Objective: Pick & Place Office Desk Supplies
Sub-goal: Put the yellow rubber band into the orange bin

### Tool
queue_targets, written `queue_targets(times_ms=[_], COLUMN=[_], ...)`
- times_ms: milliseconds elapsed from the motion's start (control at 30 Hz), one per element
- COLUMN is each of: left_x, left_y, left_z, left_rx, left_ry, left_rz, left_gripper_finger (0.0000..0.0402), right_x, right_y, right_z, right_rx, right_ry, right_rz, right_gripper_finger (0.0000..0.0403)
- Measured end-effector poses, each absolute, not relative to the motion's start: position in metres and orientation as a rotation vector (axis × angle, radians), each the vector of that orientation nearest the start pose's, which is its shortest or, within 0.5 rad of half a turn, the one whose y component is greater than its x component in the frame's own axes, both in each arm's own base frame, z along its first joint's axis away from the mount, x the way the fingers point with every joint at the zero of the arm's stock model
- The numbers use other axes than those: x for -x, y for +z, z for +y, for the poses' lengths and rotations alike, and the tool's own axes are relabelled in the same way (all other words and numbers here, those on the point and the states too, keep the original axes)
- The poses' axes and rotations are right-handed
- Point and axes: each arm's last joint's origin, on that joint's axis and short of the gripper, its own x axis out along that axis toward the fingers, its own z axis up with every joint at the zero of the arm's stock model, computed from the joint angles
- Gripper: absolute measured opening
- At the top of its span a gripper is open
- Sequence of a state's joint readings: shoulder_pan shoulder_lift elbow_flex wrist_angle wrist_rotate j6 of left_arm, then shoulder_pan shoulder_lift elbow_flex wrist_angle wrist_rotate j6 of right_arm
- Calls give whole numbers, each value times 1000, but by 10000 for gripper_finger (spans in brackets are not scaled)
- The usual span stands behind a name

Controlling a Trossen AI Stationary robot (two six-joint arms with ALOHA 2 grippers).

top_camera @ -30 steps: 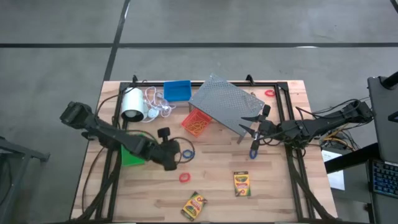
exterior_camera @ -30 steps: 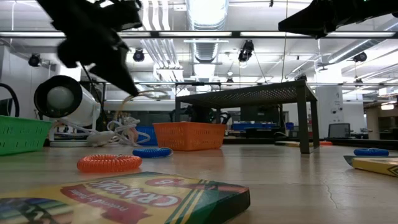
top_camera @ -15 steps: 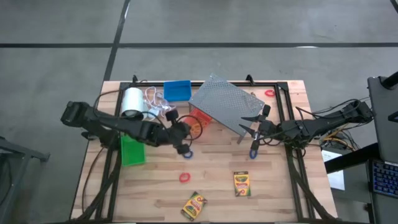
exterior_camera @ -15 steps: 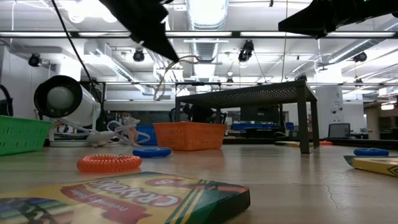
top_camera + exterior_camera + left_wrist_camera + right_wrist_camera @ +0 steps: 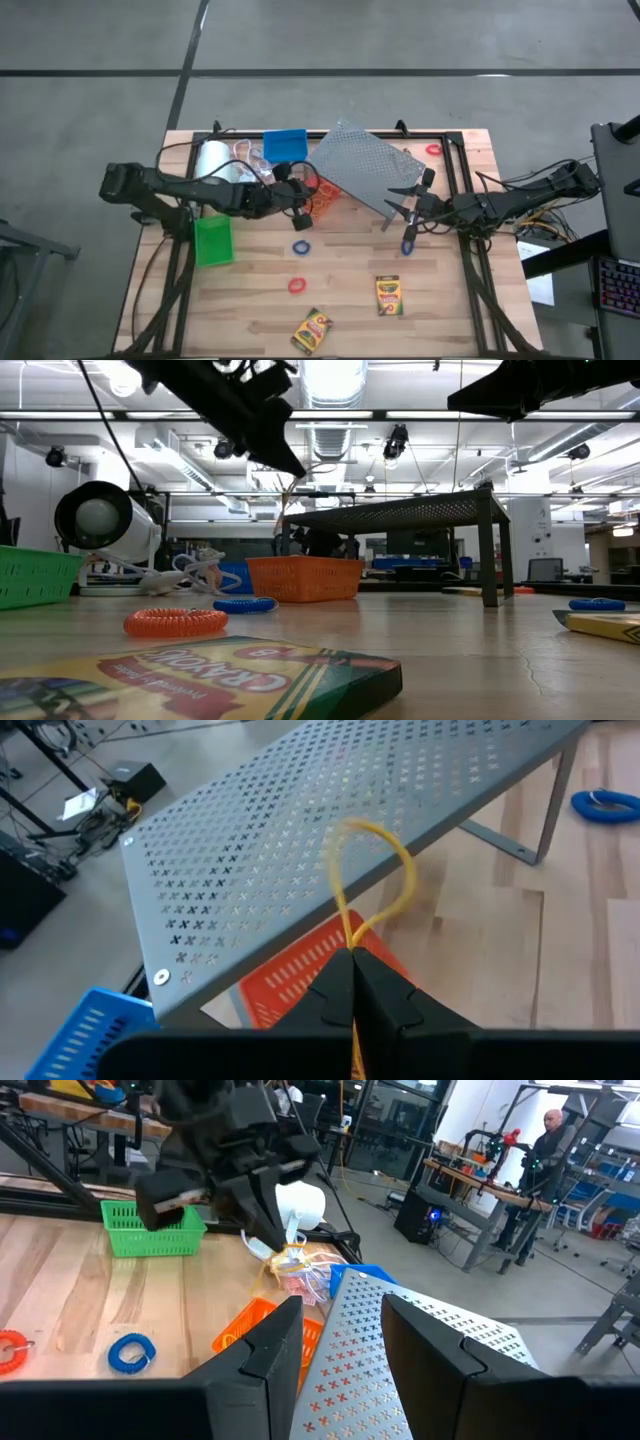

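A yellow ring band [image 5: 372,870] is pinched between the shut fingers of the left claw [image 5: 300,203], which is held above the red-orange bin [image 5: 316,196] at the edge of the grey perforated rack [image 5: 366,165]. In the left wrist view the band is seen as a thin loop standing up from the fingertips, with the bin and the rack behind it. The red-orange bin is partly tucked under the rack's near edge. A blue bin [image 5: 284,146] is set at the far side of the tabletop [image 5: 440,310], beside a white lamp [image 5: 211,160] with its tangled white cord [image 5: 251,157]. A green bin [image 5: 212,240] lies near the left edge, under the left arm.

A blue ring band [image 5: 301,247] and a red ring band [image 5: 297,286] are laid on the bare wood in the middle, well apart from each other. Two crayon boxes are seen toward the near edge: one [image 5: 388,295] roughly upright, the other [image 5: 312,331] tilted. Another red ring band [image 5: 433,149] lies at the far right corner.

The right claw [image 5: 400,207] is held above the rack's right end with its fingers parted and nothing between them. A second blue ring band [image 5: 408,245] lies on the wood just beside it.
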State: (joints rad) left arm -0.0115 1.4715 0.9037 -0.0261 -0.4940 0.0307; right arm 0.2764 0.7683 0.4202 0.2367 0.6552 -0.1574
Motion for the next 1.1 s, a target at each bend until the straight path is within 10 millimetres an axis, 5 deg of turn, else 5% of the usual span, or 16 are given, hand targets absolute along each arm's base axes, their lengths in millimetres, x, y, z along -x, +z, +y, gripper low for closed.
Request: queue_targets(times_ms=[300,1100], left_x=[-305,-296], left_y=[212,183], left_z=[28,31], left_rx=[-131,-79], left_ry=[419,413], left_rz=[537,579], left_gripper_finger=[1,1], right_x=[-169,-169], right_y=[250,250], right_z=[30,30], right_rx=[206,206], right_ry=[-370,-370], right_rz=[130,130], right_gripper_finger=[137,137])
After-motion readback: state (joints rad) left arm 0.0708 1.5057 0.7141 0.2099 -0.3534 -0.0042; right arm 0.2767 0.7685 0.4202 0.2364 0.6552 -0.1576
